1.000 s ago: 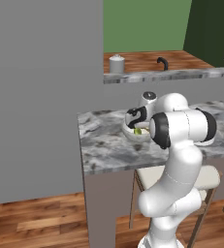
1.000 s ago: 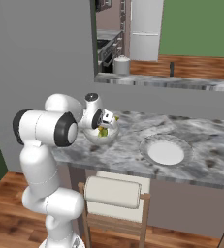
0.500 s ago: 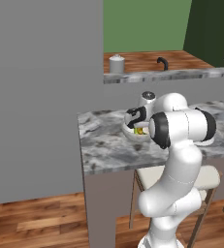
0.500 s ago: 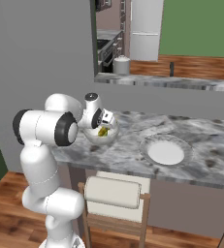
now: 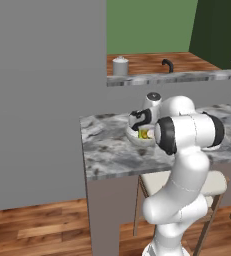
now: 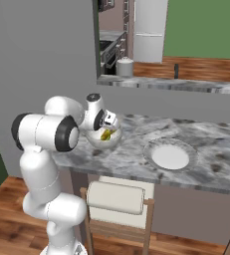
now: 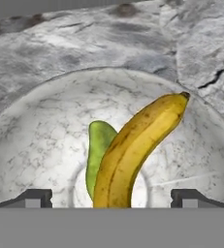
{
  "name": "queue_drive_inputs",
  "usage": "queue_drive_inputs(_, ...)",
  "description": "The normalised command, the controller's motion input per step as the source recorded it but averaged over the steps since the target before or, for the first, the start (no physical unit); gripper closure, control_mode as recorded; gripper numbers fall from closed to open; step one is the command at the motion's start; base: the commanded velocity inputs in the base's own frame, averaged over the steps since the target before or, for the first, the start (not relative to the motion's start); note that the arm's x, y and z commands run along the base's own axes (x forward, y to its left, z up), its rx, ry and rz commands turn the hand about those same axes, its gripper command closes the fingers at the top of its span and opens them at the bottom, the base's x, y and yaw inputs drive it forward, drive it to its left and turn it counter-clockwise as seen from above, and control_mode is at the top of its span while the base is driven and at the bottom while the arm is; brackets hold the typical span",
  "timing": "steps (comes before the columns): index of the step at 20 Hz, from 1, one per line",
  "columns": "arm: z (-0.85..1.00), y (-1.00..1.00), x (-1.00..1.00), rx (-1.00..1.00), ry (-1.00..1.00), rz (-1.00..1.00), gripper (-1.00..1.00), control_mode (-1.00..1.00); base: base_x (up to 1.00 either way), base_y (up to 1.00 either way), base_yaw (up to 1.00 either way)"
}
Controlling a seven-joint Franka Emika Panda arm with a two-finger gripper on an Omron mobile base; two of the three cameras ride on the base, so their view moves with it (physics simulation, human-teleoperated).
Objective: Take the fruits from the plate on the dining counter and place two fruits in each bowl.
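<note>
Hovering right over the pale speckled bowl (image 7: 31,140), the gripper (image 7: 111,196) has its jaws spread wide and nothing between them. The hand view says it all: two dark fingertips (image 7: 33,197) stand far apart at the bottom, and the banana (image 7: 133,150) lies loose in the bowl between and beyond them, touching neither tip. Its long axis runs away from the hand, near end low in the middle of the bowl, far tip leaning up against the wall toward the upper right of that view. Tucked under it on the left is the oblong green fruit (image 7: 98,150), touching the banana, also resting on the bowl's floor. Two fruits in this bowl, then, and that half of the job looks done.

From the right base view, the bowl (image 6: 104,141) sits on the dining counter (image 6: 136,164) near its left end, with the gripper (image 6: 108,122) just above its rim. The plate (image 6: 170,155) lies well apart to the right, and it looks bare from here. At the far right edge a dark sliver may be the brown bowl, too cropped to say for sure.

Judging the next move, the arm needs a straight lift clear of the rim, since the banana's raised tip lies ahead of the open jaws.
</note>
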Motion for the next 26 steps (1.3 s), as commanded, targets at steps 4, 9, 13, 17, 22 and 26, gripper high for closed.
queue_drive_inputs(4,0.86,-0.06,-0.32,0.00,0.00,0.00,-1.00,-1.00,0.00,0.00,0.00)
queue_drive_inputs(9,0.83,-0.24,-0.84,0.00,0.00,0.00,-1.00,-1.00,0.00,0.00,0.00)
queue_drive_inputs(13,0.60,-0.20,-1.00,0.00,-0.01,0.00,-1.00,-1.00,0.00,0.00,0.00)
queue_drive_inputs(17,0.65,-0.01,-1.00,0.00,-0.01,0.01,-1.00,-1.00,0.00,0.00,0.00)
queue_drive_inputs(22,0.82,0.40,-0.90,-0.01,0.00,0.02,-1.00,-1.00,0.00,0.00,0.00)
queue_drive_inputs(26,0.67,0.61,-0.77,-0.01,0.00,0.03,-1.00,-1.00,0.00,0.00,0.00)
